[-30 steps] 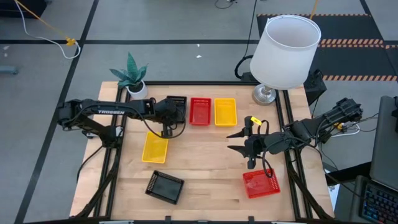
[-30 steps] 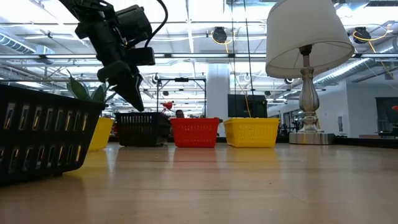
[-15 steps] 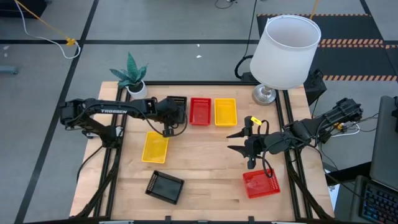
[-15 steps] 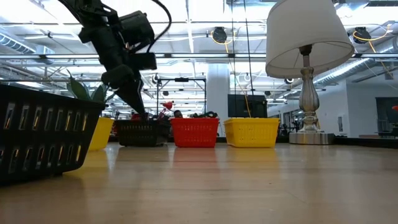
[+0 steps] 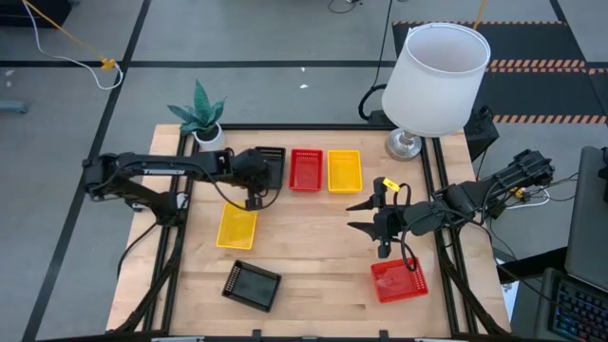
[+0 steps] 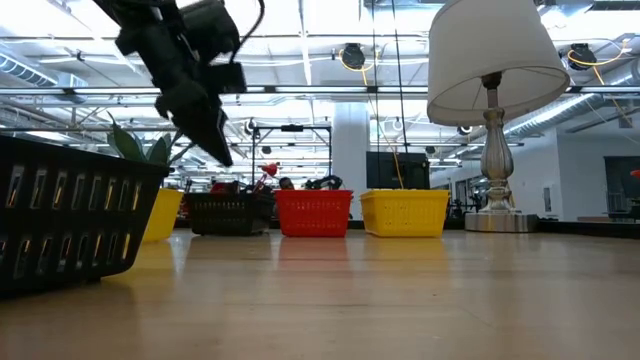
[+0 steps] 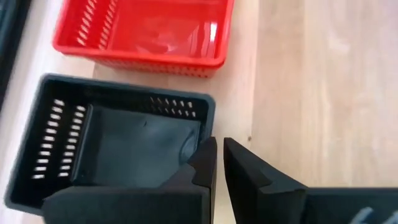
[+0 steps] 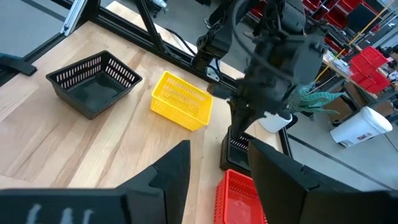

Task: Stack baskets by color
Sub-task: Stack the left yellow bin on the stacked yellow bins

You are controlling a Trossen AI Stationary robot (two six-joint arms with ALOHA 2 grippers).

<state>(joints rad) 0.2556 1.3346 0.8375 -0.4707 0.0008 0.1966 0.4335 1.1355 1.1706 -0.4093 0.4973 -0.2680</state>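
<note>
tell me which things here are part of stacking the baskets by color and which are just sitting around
Part of the job:
black baskets
red baskets
yellow baskets
left gripper
right gripper

Just sitting around:
white lamp
potted plant

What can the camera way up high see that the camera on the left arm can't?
Only the high view shows the right gripper, open above the table, a red basket near it, two yellow baskets, another black basket, the lamp and the plant. Only the left wrist view shows the left gripper close up, nearly shut and empty. Both show the back-row black basket beside a red one.
</note>
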